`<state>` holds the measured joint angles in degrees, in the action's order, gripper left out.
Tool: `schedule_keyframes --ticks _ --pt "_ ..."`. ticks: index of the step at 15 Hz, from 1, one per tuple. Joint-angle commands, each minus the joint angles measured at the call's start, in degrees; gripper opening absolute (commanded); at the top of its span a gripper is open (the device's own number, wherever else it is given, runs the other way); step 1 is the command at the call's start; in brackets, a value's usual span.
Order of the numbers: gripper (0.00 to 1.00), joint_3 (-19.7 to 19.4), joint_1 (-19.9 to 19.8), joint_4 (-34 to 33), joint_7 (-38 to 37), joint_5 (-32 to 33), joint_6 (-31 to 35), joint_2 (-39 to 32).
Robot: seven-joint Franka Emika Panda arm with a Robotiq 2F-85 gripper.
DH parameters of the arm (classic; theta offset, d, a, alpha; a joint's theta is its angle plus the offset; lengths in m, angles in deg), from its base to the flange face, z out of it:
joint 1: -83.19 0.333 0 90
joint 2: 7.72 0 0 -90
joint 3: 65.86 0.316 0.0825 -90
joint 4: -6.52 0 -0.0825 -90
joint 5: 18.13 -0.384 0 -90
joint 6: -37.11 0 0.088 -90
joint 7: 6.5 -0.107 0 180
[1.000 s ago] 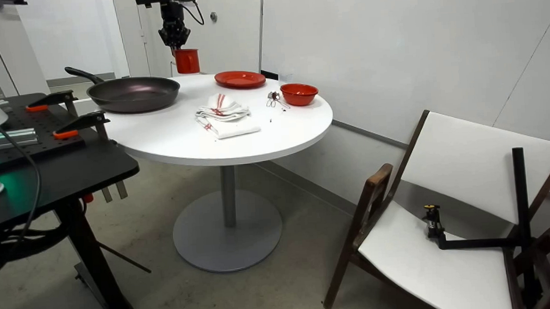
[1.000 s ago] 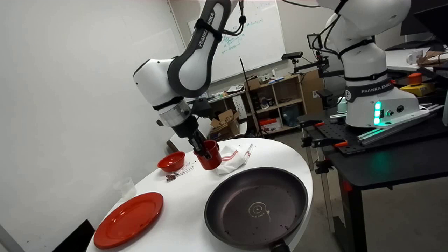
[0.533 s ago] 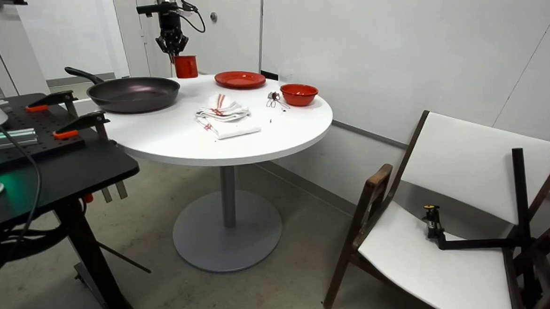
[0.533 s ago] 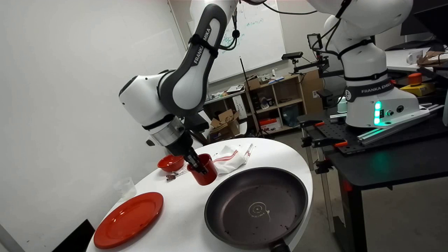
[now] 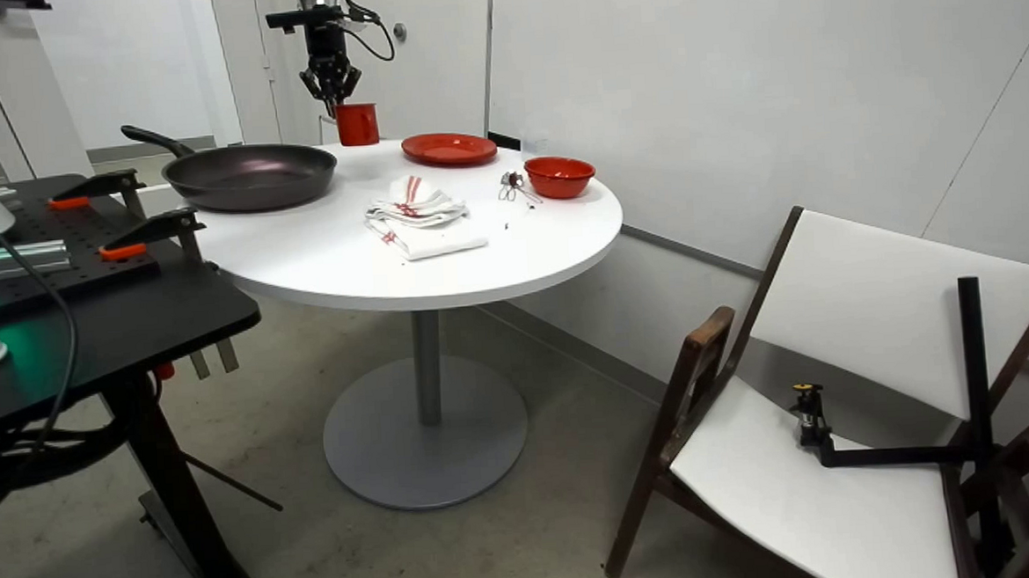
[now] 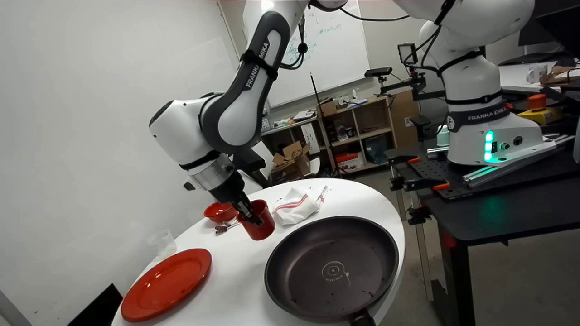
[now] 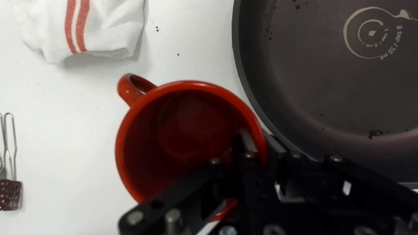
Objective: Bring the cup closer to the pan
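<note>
The red cup hangs upright above the table, to the side of the pan, in an exterior view. My gripper is shut on the cup's wall, one finger inside the rim and one outside. In the wrist view the open cup shows from above, its handle pointing up and left. The black pan lies close to its right, with a thin strip of table between them in this view. In an exterior view the cup is left of the pan, with my gripper at its rim.
On the white round table lie a folded towel, a red plate, a red bowl and small wire utensils. A clear container stands near the wall behind the plate.
My gripper has lowered the cup towards the table, and then shifted it slightly sideways, away from the pan. The pan and the other dishes have not moved.
</note>
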<state>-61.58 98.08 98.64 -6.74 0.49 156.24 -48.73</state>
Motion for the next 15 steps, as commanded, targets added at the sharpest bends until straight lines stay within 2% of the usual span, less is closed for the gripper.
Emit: schedule_keyframes --ticks 1,3,4,5,15 --pt "0.07 -0.2 0.2 -0.3 0.1 -0.2 -0.2 -0.1" --pt "0.07 -0.2 0.2 -0.3 0.1 -0.2 -0.2 -0.1" --pt "0.03 0.0 -0.1 -1.4 0.6 -0.4 0.1 -0.9" --pt "0.03 0.2 -0.1 -2.6 1.3 -0.5 0.1 -1.6" --pt "0.03 2.0 -1.0 -22.4 8.8 -5.3 -4.2 -13.5"
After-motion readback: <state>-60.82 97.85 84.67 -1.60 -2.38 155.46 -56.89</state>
